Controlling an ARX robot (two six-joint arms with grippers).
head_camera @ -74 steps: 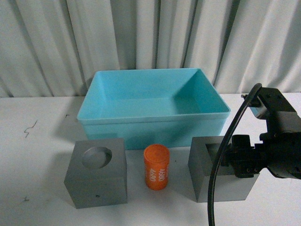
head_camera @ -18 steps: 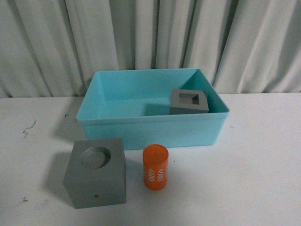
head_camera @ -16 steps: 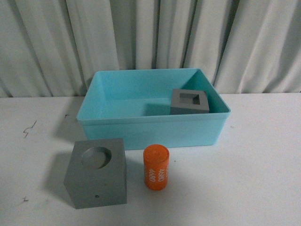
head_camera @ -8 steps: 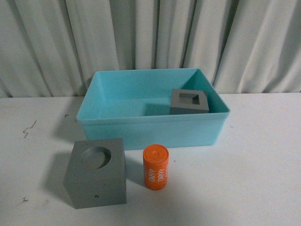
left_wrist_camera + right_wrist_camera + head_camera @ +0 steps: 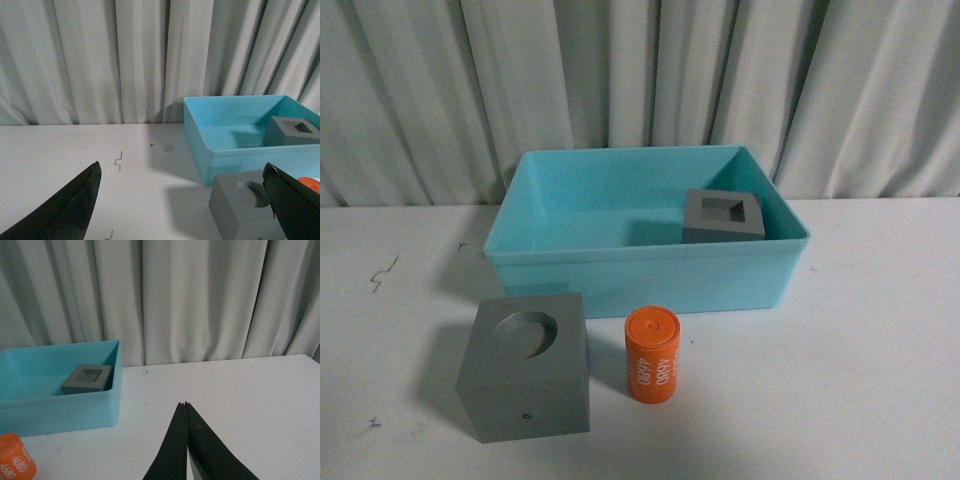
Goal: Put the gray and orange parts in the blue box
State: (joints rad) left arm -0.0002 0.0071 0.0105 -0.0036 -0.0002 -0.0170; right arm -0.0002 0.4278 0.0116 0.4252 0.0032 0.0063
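Gray round-recess cube [image 5: 242,207] ahead of spread left jaws; right jaws together.

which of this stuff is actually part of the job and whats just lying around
Part of the job:
blue box
gray cube with rectangular recess, already inside the box
gray cube with round recess, in front of the box
orange cylinder, beside that cube

Just there:
table
curtain
pen marks on the table

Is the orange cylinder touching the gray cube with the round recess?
Apart. Front view shows bare table between the orange cylinder and the gray cube.
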